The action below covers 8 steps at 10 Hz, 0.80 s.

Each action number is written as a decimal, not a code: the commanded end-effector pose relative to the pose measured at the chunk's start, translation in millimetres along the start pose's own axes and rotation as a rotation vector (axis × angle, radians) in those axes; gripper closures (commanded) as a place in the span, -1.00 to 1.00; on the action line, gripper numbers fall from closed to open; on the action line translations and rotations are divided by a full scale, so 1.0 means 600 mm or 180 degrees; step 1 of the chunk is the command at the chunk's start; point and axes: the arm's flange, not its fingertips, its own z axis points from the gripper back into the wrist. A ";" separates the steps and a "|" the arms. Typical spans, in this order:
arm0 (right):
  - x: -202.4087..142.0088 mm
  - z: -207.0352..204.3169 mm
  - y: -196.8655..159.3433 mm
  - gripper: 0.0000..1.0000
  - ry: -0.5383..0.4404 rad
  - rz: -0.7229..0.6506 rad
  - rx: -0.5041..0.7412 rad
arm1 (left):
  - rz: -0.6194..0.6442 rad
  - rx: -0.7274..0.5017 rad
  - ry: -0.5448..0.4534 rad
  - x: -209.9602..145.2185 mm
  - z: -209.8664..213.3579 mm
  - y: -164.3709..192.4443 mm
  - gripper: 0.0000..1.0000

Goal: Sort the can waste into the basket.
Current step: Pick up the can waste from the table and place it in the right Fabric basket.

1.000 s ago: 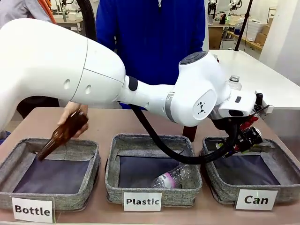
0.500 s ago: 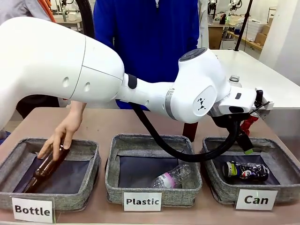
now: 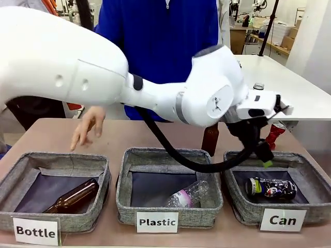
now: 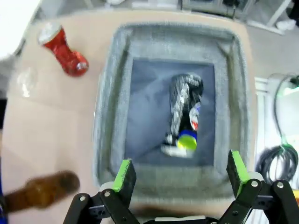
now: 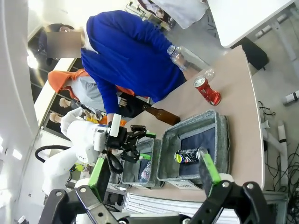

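The dark blue and silver can lies on its side in the grey basket labelled "Can". In the left wrist view this can shows its green end, straight below my left gripper, which is open and holds nothing. From the front, my left gripper hangs over the basket's back left corner. The creased red can stands on the table behind the basket, and appears again beside the basket's rim. My right gripper is open, high above the scene.
A brown bottle stands behind the "Plastic" basket, which holds a clear bottle. Another brown bottle lies in the "Bottle" basket. The person's hand hovers behind it. A clear bottle stands near the red can.
My left gripper let go of the blue can, which dropped into the "Can" basket, then rose a little. The person laid a brown bottle in the "Bottle" basket and drew the hand back.
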 end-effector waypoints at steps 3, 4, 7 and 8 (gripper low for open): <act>-0.006 -0.032 -0.008 -1.00 0.0156 -0.0053 -0.0091 | 0.0161 0.0031 0.0314 -0.083 0.095 -0.046 -1.00; -0.006 -0.031 -0.005 -1.00 0.0127 -0.0047 -0.0082 | 0.0153 0.0000 0.0305 -0.089 0.114 -0.051 -1.00; -0.017 -0.115 0.028 -1.00 0.0322 0.0187 -0.0174 | 0.0865 -0.0458 0.0884 -0.229 0.349 -0.047 -1.00; -0.030 -0.177 0.054 -1.00 0.0513 0.0453 -0.0241 | 0.1194 -0.0438 0.0685 -0.293 0.426 -0.047 -1.00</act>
